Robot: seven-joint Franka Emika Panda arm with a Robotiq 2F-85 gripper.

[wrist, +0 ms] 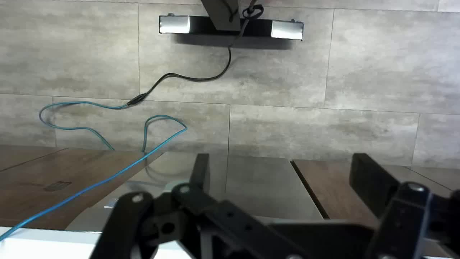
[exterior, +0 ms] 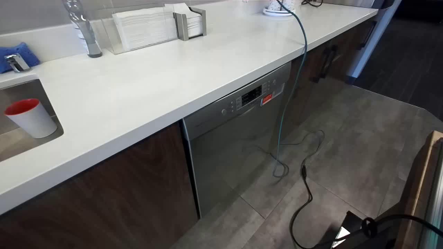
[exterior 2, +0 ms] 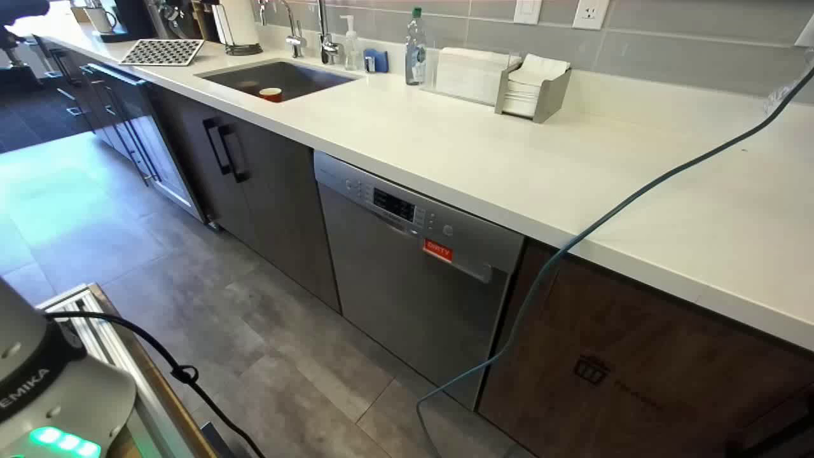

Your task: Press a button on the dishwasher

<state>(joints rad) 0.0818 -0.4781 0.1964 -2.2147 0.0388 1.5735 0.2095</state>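
Note:
The dishwasher [exterior: 228, 166] has a grey steel front under the white counter; it shows in both exterior views [exterior 2: 407, 286]. Its control strip along the top has a black display [exterior: 251, 95], also visible in an exterior view [exterior 2: 394, 203], with small buttons beside it. A red label reading DIRTY [exterior 2: 439, 249] sits just below the strip. My gripper [wrist: 280, 158] shows only in the wrist view, open and empty, fingers wide apart. The lower dishwasher front [wrist: 266, 187] shows between and behind the fingers, apart from them. The control buttons are hidden in the wrist view.
A blue cable [exterior 2: 610, 216] hangs over the counter edge [exterior 2: 636, 273] beside the dishwasher to the floor. A black cable [exterior: 304, 204] runs to the robot's stand [exterior 2: 152, 394]. Dark wooden cabinets [exterior: 131, 186] flank the dishwasher. A sink holds a cup [exterior: 33, 117]; napkins [exterior: 145, 29] stand behind.

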